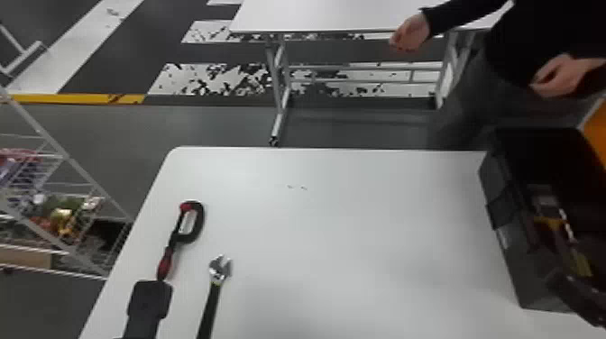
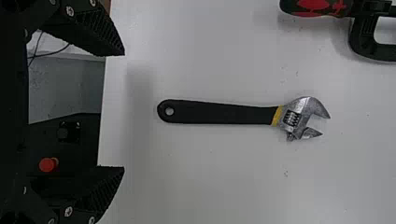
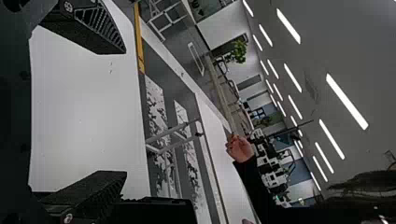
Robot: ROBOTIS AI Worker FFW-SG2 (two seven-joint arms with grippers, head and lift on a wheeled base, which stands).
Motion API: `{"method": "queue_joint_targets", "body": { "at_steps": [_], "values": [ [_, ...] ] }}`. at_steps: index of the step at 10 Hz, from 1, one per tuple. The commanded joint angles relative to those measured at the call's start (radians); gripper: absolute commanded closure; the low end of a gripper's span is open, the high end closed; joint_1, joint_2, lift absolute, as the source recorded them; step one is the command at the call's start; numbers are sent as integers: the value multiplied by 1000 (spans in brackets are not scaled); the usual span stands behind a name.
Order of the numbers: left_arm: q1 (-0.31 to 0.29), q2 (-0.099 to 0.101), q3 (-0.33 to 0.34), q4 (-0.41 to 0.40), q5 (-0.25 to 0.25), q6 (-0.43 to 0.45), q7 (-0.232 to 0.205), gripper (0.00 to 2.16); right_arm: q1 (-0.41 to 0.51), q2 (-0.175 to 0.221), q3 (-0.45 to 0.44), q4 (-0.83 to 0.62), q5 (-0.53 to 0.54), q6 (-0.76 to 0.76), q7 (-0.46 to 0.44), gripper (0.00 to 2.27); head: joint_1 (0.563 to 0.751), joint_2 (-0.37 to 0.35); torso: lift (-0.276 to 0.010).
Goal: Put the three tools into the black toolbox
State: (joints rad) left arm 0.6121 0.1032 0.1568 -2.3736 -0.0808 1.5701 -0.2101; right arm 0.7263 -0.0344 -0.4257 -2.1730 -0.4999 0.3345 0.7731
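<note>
Wrench (image 2: pixel 217 112) and clamp (image 1: pixel 199 230) out on the table (image 1: pixel 338 248), both grippers empty

OK so, using the wrench as my landmark: it lies flat on the white table, and its black handle gets cut off in the head view, though the left wrist view has the whole thing. The red-and-black clamp is to its left and a bit farther forward, not touching it.

The left gripper (image 1: pixel 149 306) is near the wrench's handle end, fingers spread wide, grasping nothing. From the head camera it's just a blocky black shape, so good luck picking out the fingers there.

Black toolbox (image 1: pixel 525 275) is well off to the wrench's right. Inside is some yellow-and-dark stuff (image 1: pixel 551 223), but it's too murky to say which tool, or how many. The box's right side runs out of frame.

The right gripper (image 1: pixel 579 295) is also well right of the wrench, a dark shape overlapping the toolbox in the head view. Its wrist view shows the fingers wide apart too, holding nothing.
</note>
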Motion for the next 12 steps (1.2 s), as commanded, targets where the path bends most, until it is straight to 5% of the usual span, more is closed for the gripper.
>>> {"method": "queue_joint_targets", "body": {
  "at_steps": [1, 12],
  "values": [
    [-22, 3, 7, 1, -11, 1, 0, 140, -21, -9, 1, 15, 1, 18, 0, 83, 695, 124, -51],
    [-224, 13, -19, 229, -23, 1, -2, 144, -42, -24, -7, 30, 12, 39, -1, 83, 695, 121, -51]
  ]
}}
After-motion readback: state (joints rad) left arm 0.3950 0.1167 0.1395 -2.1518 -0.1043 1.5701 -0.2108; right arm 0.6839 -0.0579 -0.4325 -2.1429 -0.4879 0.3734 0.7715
